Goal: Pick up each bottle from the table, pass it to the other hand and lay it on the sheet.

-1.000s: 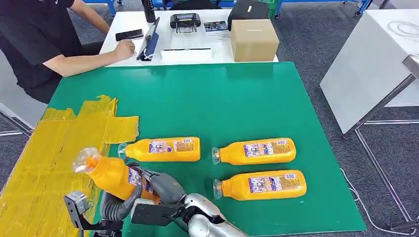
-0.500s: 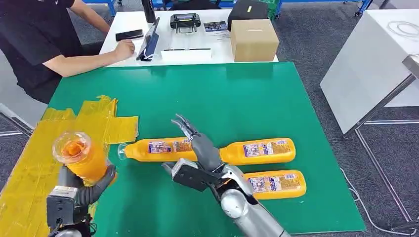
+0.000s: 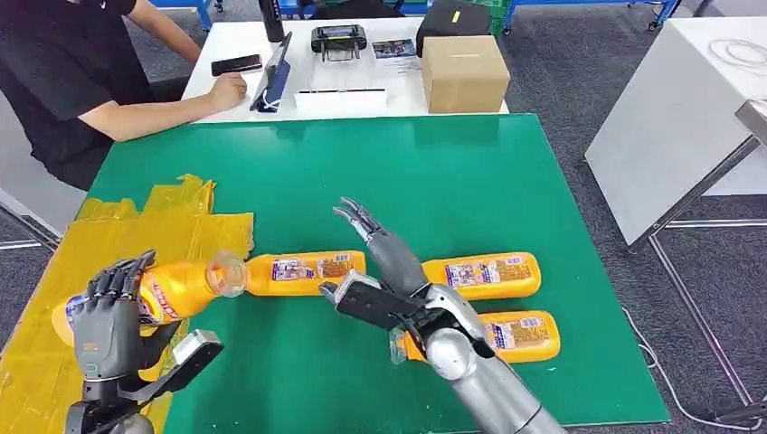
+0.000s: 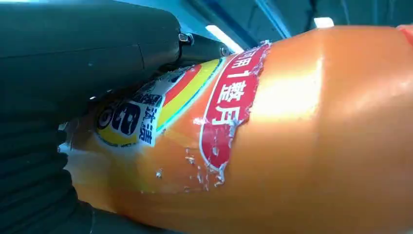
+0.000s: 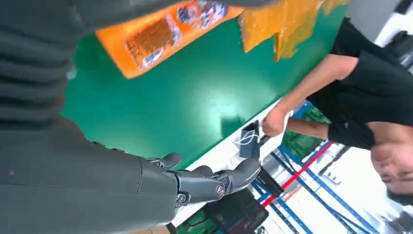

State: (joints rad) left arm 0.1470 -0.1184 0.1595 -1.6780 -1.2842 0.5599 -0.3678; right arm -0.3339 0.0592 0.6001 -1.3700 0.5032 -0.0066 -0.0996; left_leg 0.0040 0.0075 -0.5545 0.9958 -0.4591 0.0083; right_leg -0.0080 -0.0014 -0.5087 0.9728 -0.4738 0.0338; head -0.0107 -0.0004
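Observation:
My left hand (image 3: 112, 318) grips an orange bottle (image 3: 177, 289) around its body, held nearly level over the yellow sheet (image 3: 108, 237) at the table's left, its clear cap pointing right. In the left wrist view the bottle (image 4: 302, 146) is very close, with dark fingers (image 4: 78, 53) wrapped over its label. My right hand (image 3: 380, 258) hovers open, fingers stretched forward, above the green table (image 3: 434, 172). Three more orange bottles lie flat there: one (image 3: 303, 272) left of that hand, one (image 3: 488, 274) to its right, one (image 3: 520, 335) nearer. The right wrist view shows extended fingers (image 5: 209, 184) and a bottle (image 5: 156, 39).
A person (image 3: 63, 81) in black sits at the far left with an arm on a white table (image 3: 237, 41) holding a cardboard box (image 3: 464, 72), a phone and a tablet. Another white table (image 3: 678, 117) stands at the right.
My right hand moved away from the bottle and swung right and forward, still open. My left hand carried the bottle left over the sheet and tipped it from upright to nearly level.

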